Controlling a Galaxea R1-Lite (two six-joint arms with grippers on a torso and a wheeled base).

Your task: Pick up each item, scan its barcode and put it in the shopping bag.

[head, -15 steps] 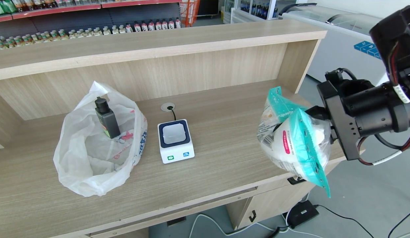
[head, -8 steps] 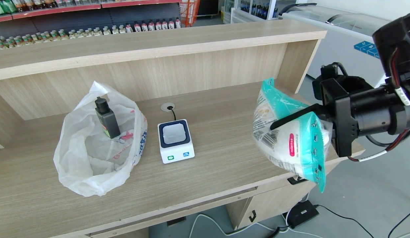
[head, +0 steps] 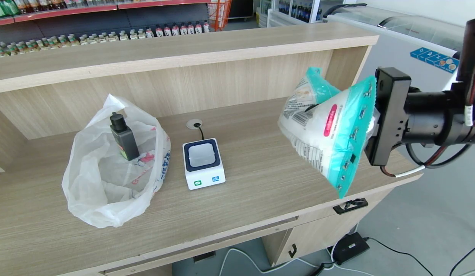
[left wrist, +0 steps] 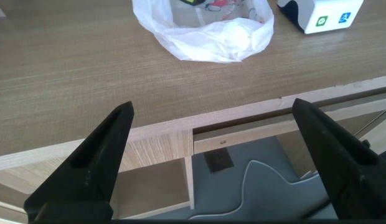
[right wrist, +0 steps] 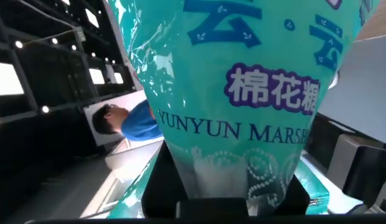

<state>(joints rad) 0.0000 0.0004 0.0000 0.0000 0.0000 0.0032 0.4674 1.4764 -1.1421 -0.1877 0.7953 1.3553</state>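
Observation:
A teal and white marshmallow bag (head: 327, 128) hangs in the air over the counter's right end, with my right gripper (head: 369, 124) shut on it; a barcode shows on its lower side. The same bag (right wrist: 243, 93) sits right against the right wrist camera. The white scanner box (head: 203, 163) stands at the counter's middle. Left of it lies the open white shopping bag (head: 107, 180) with a dark bottle (head: 123, 136) upright inside. My left gripper (left wrist: 218, 162) is open, low in front of the counter's edge, below the shopping bag (left wrist: 208, 28).
The wooden counter (head: 256, 180) has a raised back wall and a side panel on the right. A cable runs from the scanner to a grommet hole (head: 194, 124). Shelves of bottles (head: 99, 36) stand behind. A drawer front (left wrist: 243, 134) sits under the counter edge.
My right arm has lifted the marshmallow bag and turned it, carrying it a little leftward, so its lower end now points down over the counter's edge.

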